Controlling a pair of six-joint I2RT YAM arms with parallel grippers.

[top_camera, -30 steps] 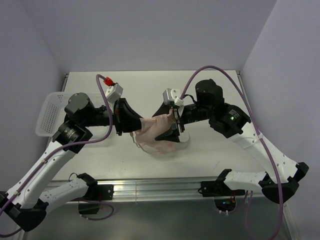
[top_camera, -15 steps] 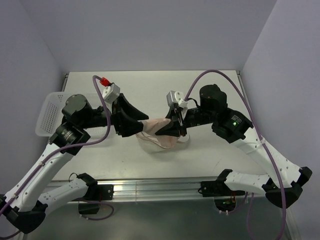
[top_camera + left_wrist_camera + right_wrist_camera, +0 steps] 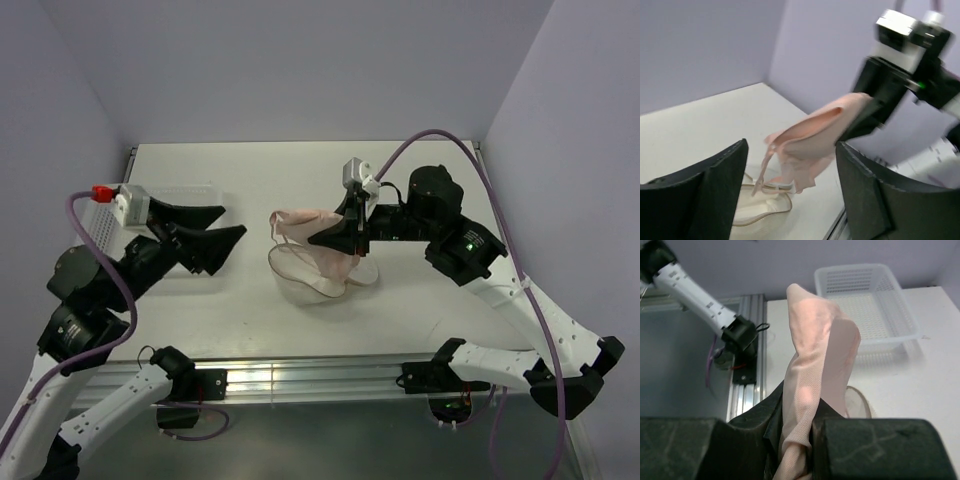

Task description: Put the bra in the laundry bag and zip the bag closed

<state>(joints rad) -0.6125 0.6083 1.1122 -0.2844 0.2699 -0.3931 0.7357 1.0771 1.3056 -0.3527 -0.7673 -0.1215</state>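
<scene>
The pale pink bra (image 3: pixel 300 224) hangs in the air at mid-table, with my right gripper (image 3: pixel 338 238) shut on its right end. In the right wrist view its mesh fabric (image 3: pixel 815 355) rises from between the closed fingers (image 3: pixel 865 445). Below it the laundry bag (image 3: pixel 318 278) lies open on the table, a translucent white shell with a pinkish rim (image 3: pixel 760 207). My left gripper (image 3: pixel 232 220) stands open well to the left of the bra, holding nothing. In the left wrist view the bra (image 3: pixel 815 135) and a dangling strap (image 3: pixel 762 170) show between the two spread fingers (image 3: pixel 720 185).
A white perforated basket (image 3: pixel 865 305) stands at the table's left side, partly hidden by my left arm in the top view (image 3: pixel 195 188). The aluminium rail (image 3: pixel 320 375) runs along the near edge with both arm bases on it.
My left gripper opened, let go of the bra and drew back to the left. My right gripper shut on the bra and now holds it alone above the bag.
</scene>
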